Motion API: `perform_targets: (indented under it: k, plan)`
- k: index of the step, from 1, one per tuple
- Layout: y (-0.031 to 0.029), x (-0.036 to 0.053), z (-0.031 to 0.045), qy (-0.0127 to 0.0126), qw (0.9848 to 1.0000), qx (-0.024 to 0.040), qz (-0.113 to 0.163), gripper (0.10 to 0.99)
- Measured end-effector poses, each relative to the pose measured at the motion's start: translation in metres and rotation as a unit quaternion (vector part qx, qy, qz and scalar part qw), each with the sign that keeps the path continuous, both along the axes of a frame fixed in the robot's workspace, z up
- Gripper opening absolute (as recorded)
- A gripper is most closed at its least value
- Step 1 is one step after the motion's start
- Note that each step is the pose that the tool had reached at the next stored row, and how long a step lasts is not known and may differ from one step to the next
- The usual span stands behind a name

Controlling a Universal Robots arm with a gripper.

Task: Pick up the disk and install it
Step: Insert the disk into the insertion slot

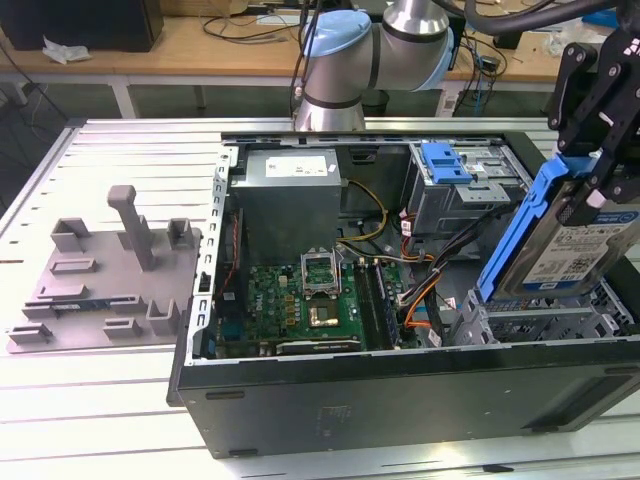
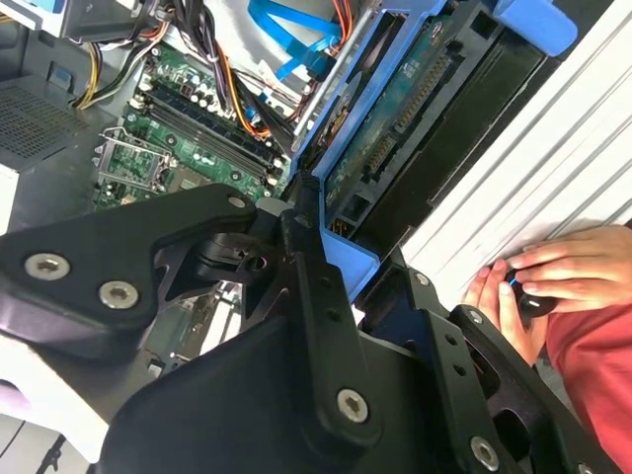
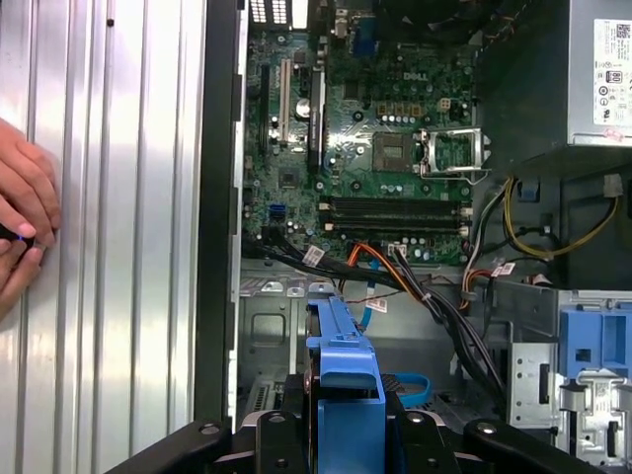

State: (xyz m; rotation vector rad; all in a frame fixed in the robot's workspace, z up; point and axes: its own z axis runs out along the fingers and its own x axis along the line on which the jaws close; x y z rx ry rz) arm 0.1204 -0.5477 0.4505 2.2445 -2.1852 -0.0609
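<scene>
The disk point(image 1: 570, 248), a silver drive with a white-and-blue label in a blue carrier, hangs tilted on edge at the exterior view's right. It is just above the metal drive cage point(image 1: 540, 325) of the open computer case point(image 1: 400, 400). My gripper point(image 1: 588, 195) is half open at its upper end. In the second wrist view the disk's green circuit-board underside point(image 2: 395, 128) runs away from my black fingers point(image 2: 314, 286). In the first wrist view the blue carrier's edge point(image 3: 346, 375) points into the case.
A motherboard point(image 1: 300, 300), a grey power supply point(image 1: 290, 200) and cable bundles point(image 1: 420, 270) lie inside the case. A bare blue bracket point(image 1: 445, 162) sits on the far bay. A grey fixture point(image 1: 110, 270) lies at the exterior view's left. A person's hands point(image 2: 553, 281) rest on the ribbed table beside the case.
</scene>
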Motion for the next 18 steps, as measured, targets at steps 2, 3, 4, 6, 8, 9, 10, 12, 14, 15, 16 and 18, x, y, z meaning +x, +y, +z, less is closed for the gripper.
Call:
perform_targets:
  k: [2,3,4,6,8,9,10,12,14,15,16,18]
  plan:
    - [0.0000,0.0001,-0.0016,0.0000,1.0000,0.0001,-0.003,0.369]
    - [0.0000,0.0002,-0.0019,0.0000,1.0000,0.0001,-0.003,0.369]
    - [-0.0002,0.0004,-0.0025,0.0000,1.0000,0.0001,-0.005,0.369]
    - [-0.0005,0.0005,-0.0029,0.0000,1.0000,0.0000,-0.006,0.369]
    - [-0.0006,0.0006,-0.0033,0.0000,1.0000,0.0001,-0.006,0.369]
    - [-0.0006,0.0007,-0.0034,0.0000,1.0000,0.0000,-0.006,0.369]
    - [-0.0007,0.0007,-0.0037,0.0000,1.0000,0.0001,-0.007,0.369]
    - [-0.0008,0.0010,-0.0040,0.0000,1.0000,0.0000,-0.007,0.369]
    - [-0.0009,0.0012,-0.0043,0.0000,1.0000,0.0000,-0.008,0.369]
    - [-0.0011,0.0013,-0.0045,0.0000,1.0000,0.0000,-0.008,0.369]
    - [-0.0012,0.0015,-0.0049,0.0000,1.0000,0.0000,-0.009,0.369]
    - [-0.0013,0.0016,-0.0052,0.0000,1.0000,0.0001,-0.009,0.369]
